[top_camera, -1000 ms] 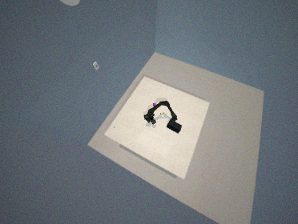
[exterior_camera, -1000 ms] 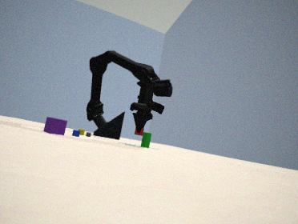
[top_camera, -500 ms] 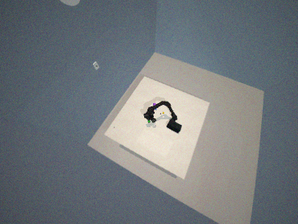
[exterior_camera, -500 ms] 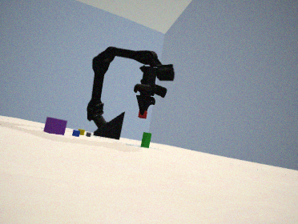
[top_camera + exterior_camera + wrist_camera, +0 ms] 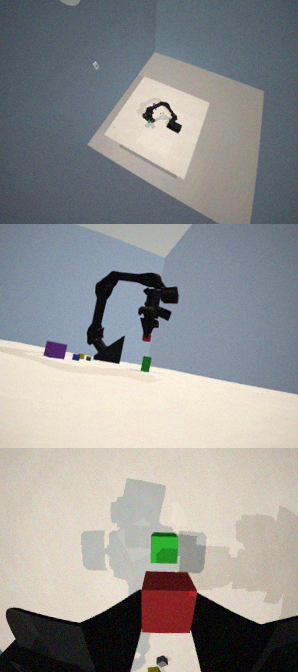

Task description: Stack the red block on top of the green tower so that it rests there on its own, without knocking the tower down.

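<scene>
The red block is held between the fingertips of my gripper, which is shut on it. In the exterior view it hangs above the green tower, with a clear gap between them. The tower stands upright on the table. In the wrist view the tower's top shows just beyond the red block, slightly to its left. In the top view the red block cannot be made out.
A purple box stands at the left in the exterior view. A blue block, a yellow block and a small grey block lie between it and the arm's base.
</scene>
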Controlling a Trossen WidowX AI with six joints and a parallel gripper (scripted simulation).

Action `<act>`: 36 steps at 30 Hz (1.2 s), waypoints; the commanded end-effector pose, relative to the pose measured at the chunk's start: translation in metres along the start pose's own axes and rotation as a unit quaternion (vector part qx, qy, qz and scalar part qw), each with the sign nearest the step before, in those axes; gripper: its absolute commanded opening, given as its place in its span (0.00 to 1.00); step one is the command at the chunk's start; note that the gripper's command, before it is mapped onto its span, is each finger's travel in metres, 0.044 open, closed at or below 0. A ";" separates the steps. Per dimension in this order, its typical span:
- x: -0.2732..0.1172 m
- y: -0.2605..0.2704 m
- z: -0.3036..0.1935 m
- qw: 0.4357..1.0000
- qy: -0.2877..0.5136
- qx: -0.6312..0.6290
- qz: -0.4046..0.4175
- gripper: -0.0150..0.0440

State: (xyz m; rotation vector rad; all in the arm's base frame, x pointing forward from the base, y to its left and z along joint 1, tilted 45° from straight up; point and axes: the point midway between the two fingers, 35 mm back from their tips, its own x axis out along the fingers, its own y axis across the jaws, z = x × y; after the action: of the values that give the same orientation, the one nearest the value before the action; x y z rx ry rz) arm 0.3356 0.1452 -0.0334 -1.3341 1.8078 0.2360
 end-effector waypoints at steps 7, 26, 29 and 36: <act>0.002 -0.002 0.017 1.000 0.002 0.001 0.003 0.25; 0.056 -0.002 0.017 1.000 0.002 0.001 0.003 0.25; 0.061 -0.001 0.016 1.000 0.002 0.001 0.003 0.25; 0.061 -0.001 0.016 1.000 0.002 0.001 0.003 0.25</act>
State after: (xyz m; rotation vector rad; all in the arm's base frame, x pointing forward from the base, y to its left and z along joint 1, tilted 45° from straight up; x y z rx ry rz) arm 0.3410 0.1134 -0.0862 -1.3219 1.8169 0.2347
